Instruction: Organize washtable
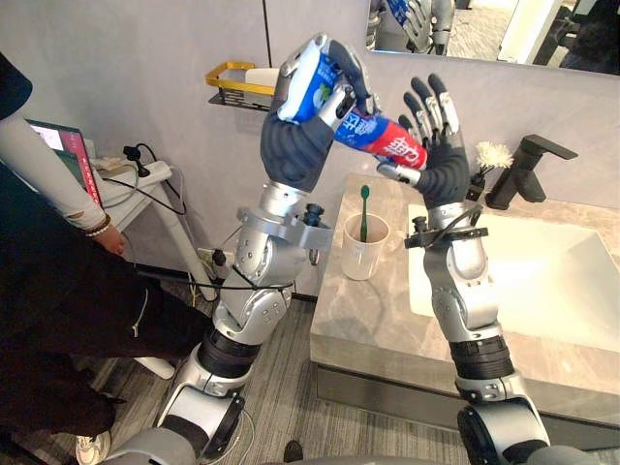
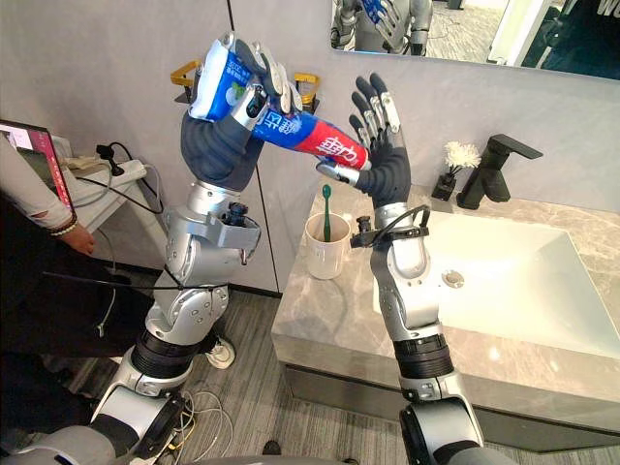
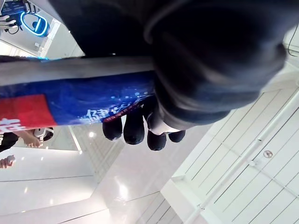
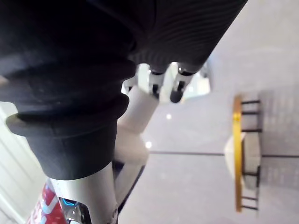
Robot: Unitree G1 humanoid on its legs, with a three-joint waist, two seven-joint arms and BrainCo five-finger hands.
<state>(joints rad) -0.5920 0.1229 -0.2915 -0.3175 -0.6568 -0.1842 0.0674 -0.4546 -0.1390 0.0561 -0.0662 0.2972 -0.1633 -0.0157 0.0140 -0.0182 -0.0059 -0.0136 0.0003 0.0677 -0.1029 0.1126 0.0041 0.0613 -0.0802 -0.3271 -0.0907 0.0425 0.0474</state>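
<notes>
A blue, white and red toothpaste tube [image 1: 380, 136] is held high above the counter's left end, tilted with its red end lower. My left hand [image 1: 295, 145] is shut on its blue upper part; in the left wrist view dark fingertips [image 3: 135, 130] curl round the tube [image 3: 70, 102]. My right hand [image 1: 441, 170] stands upright beside the red end, fingers straight, thumb just under the tube's tip. Below them a white cup [image 1: 365, 250] with a green toothbrush [image 1: 364, 208] stands on the grey marble counter [image 1: 378, 329].
A white sink basin [image 1: 542, 271] takes the counter's right side, with a black faucet [image 1: 523, 170] and a small white flower [image 1: 494, 155] behind it. A yellow wire shelf [image 1: 237, 85] hangs on the wall. A person [image 1: 48, 252] stands at the left by a small table.
</notes>
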